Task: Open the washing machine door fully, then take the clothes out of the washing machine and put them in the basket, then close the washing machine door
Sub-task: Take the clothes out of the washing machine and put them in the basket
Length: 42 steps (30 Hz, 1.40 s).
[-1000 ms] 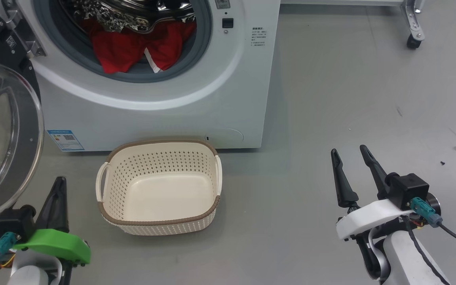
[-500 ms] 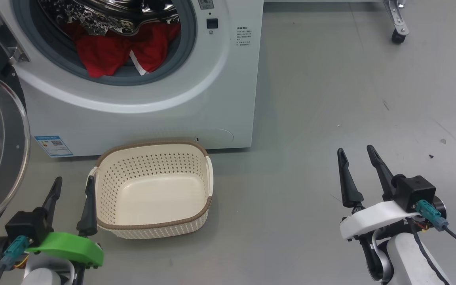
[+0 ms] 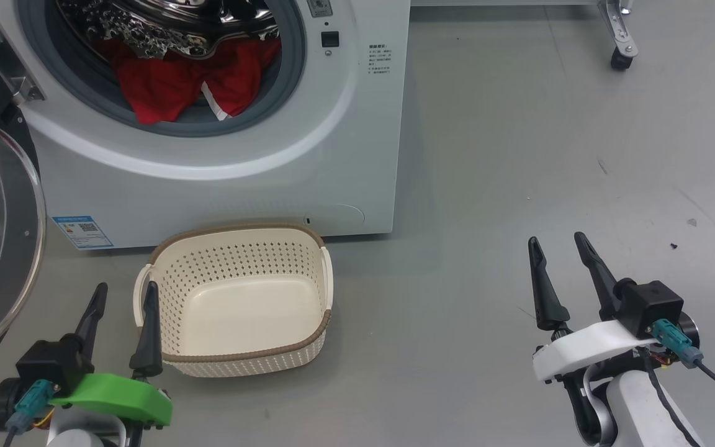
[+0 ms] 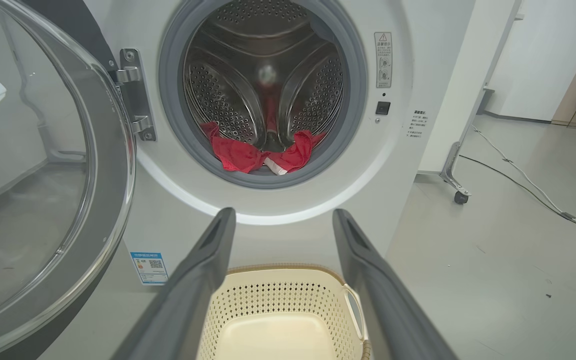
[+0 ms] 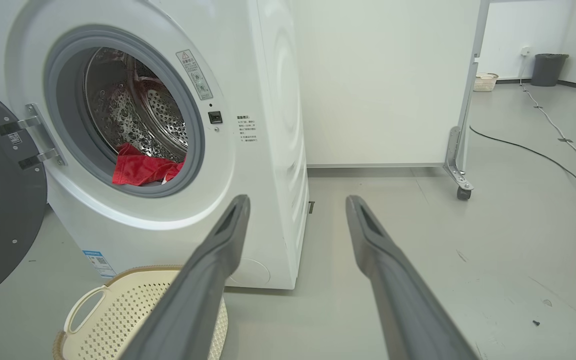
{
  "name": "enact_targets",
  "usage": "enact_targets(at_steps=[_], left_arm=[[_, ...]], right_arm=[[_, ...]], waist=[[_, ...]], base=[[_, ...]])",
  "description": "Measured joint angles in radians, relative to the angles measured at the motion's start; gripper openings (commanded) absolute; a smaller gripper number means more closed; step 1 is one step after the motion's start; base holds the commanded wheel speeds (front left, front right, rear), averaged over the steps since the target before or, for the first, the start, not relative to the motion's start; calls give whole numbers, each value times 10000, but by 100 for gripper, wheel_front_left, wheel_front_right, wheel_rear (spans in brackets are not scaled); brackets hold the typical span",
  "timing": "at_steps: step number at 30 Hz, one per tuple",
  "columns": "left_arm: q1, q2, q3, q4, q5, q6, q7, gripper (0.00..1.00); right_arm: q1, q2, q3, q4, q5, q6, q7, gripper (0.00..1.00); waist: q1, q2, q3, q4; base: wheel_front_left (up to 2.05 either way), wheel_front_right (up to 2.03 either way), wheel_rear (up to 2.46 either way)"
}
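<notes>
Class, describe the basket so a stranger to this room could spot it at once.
Start at the big white front-loading washing machine. On the grey floor just before it stands a small cream plastic basket, rectangular with rounded corners. Its perforated sides, brown woven-look rim and two handles set it apart, and it is empty, unlike the steel drum holding bright red clothes.

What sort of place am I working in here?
Likely a lab or test hall, not a home: the washing machine stands on a bare grey floor beside a wheeled white partition, a cable crosses the floor, and a bin stands by the far wall.
</notes>
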State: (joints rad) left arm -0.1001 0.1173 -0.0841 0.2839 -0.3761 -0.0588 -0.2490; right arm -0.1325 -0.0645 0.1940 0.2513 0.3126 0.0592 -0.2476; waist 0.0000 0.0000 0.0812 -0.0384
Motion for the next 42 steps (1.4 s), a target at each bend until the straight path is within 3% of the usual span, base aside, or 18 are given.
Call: enact_targets(at_steps=[42], left_arm=[[243, -13, 130, -663, 84, 2, -2, 100]], right_arm=[[185, 50, -79, -102, -128, 13, 0, 100]], waist=[[0, 0, 123, 64]], base=[[0, 0, 0]])
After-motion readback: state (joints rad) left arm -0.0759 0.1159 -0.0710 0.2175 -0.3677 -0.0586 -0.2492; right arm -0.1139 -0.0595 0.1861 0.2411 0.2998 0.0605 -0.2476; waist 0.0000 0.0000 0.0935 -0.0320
